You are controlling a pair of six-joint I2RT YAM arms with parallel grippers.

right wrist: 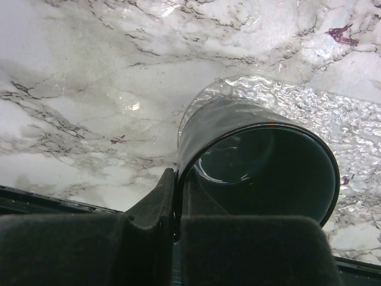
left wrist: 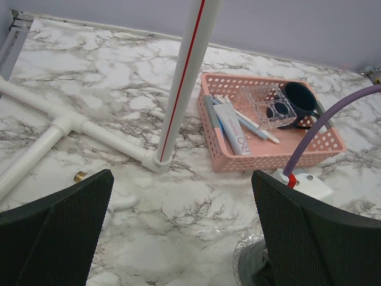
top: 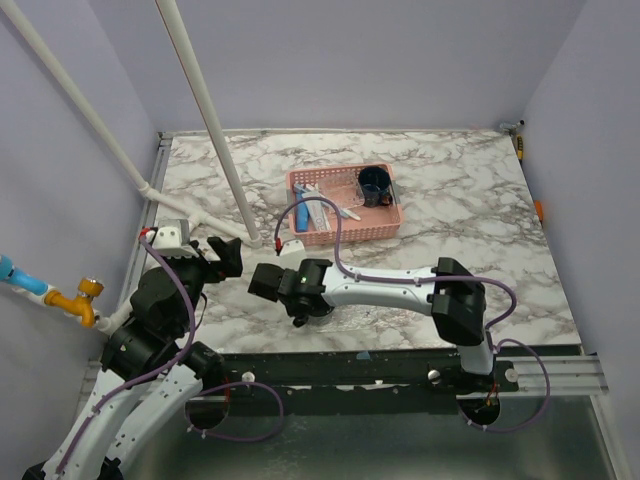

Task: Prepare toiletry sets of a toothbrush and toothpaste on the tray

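Though the overhead view shows the pink basket [top: 370,232] mid-table, the right wrist view better shows the clear tray [right wrist: 333,113] by the near edge: dark cup [right wrist: 262,173] standing on it, right gripper [right wrist: 177,205] pinching the rim. The left gripper [left wrist: 180,176] stands spread wide. In the basket: toothpaste [left wrist: 235,137], toothbrushes [left wrist: 247,119].

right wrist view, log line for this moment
right gripper: shut on dark cup | clear tray: under dark cup | left gripper: open, empty | toothpaste: in pink basket
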